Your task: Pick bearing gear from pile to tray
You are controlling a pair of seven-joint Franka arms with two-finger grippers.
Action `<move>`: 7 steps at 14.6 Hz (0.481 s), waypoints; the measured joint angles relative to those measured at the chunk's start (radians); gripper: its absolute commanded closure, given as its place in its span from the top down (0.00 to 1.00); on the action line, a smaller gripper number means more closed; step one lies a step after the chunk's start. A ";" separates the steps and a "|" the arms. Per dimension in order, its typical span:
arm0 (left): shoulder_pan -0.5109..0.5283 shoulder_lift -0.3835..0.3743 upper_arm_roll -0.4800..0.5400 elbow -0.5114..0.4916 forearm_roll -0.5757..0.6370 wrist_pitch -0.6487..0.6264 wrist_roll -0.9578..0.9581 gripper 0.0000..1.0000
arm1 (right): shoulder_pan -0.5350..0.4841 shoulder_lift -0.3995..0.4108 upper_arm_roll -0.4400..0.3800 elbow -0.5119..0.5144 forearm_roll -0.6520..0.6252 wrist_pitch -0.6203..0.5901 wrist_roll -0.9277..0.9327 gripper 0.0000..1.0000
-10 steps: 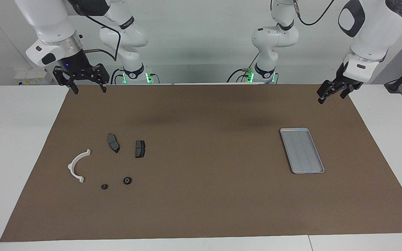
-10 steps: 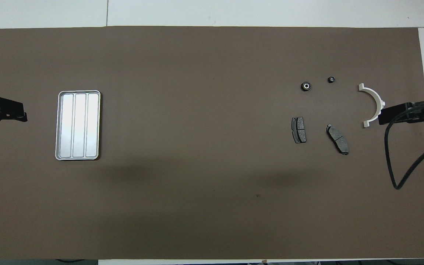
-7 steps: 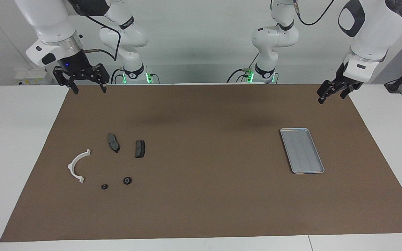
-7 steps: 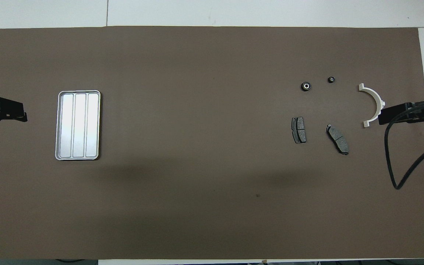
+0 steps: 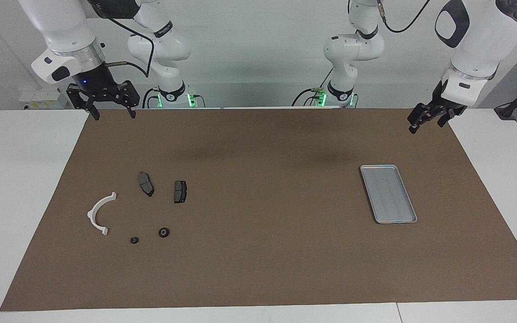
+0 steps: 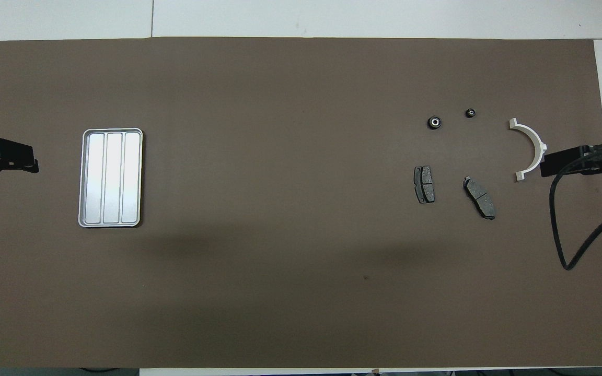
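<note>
In the facing view, the right gripper (image 5: pixel 111 112) hangs at the upper left of the frame, above the brown mat's (image 5: pixel 258 251) corner, its two fingers spread wide and holding nothing. Lower in the left part of the frame lies the pile: a white half-ring bracket (image 5: pixel 98 213) sits at the left of the group, and to its right, slightly higher in the frame, two dark grey pads, one (image 5: pixel 146 183) tilted and the other (image 5: pixel 180 191) just right of it. Below these, two small black rings rest apart from each other, the smaller ring (image 5: pixel 134 240) left of the larger ring (image 5: pixel 164 232). None of the parts touch. The middle of the frame shows only mat. In the right part of the frame the silver-grey tray (image 5: pixel 388 194) lies flat, with nothing in it. At the upper right the left gripper (image 5: pixel 424 120) hangs above the mat's edge, higher in the frame than the tray; its fingers are spread wide apart.
</note>
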 measured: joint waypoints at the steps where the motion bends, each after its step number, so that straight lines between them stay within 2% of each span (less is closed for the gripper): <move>1: 0.000 0.000 0.000 0.000 0.000 0.000 0.000 1.00 | 0.000 -0.004 0.001 0.000 0.000 0.000 0.000 1.00; 7: 0.000 0.000 0.000 0.000 0.000 0.000 0.000 1.00 | 0.001 -0.016 0.008 0.000 0.000 0.000 0.000 1.00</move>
